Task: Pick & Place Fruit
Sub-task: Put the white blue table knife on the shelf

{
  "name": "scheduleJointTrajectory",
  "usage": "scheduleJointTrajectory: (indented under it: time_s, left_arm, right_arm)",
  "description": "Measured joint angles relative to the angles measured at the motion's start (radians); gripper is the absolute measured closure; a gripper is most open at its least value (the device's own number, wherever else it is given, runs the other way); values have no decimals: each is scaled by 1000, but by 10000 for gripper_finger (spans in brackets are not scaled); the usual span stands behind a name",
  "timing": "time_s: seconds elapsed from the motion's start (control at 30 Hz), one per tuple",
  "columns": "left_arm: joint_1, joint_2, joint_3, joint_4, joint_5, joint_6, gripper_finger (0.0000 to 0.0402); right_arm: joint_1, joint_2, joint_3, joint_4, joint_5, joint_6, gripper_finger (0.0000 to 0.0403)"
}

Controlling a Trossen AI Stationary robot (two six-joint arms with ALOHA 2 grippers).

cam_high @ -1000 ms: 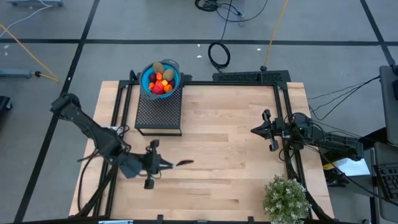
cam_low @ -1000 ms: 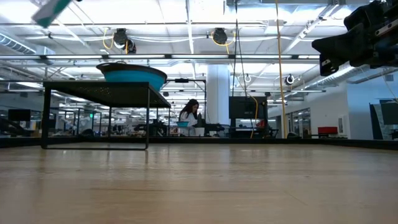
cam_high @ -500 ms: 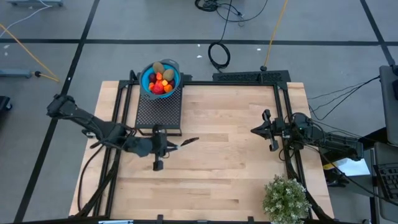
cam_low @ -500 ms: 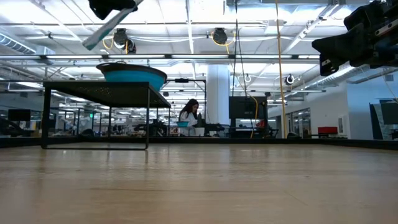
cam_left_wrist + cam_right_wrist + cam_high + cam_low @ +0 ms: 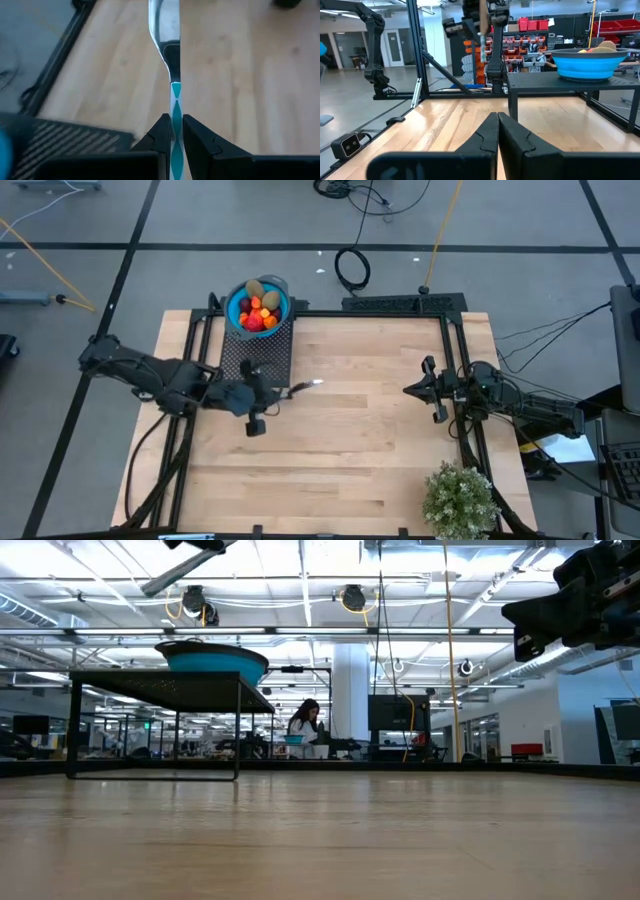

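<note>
fruit (image 5: 258,308) heaped in bowl (image 5: 238,303), no long axis

The left arm is stretched across the table's left half, its left gripper (image 5: 272,393) raised above the surface, with the fingers (image 5: 161,134) pinched together. The right arm is held at the right edge, the right gripper (image 5: 412,390) pressed fully together.

table (image 5: 370,440): wood | on it: black mesh stand (image 5: 256,362) (far-left), green plant (image 5: 459,498)
</note>
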Motion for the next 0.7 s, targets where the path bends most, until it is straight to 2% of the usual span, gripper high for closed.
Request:
scheduleJointTrajectory:
  time_s: [0.27, 0.43, 0.57, 0.7]
  left_arm:
    - [73, 120, 215, -357, -30, -8, 366]
    - [141, 191, 286, -565, -17, -8, 366]
    - [196, 212, 287, -643, 41, 57, 366]
    - [236, 216, 286, -648, 58, 130, 366]
  right_arm:
    - [0, 0, 0, 0, 0, 0, 403]
    - [0, 0, 0, 0, 0, 0, 403]
    - [0, 0, 0, 0, 0, 0, 403]
    - [0, 0, 0, -1, 0, 0, 403]
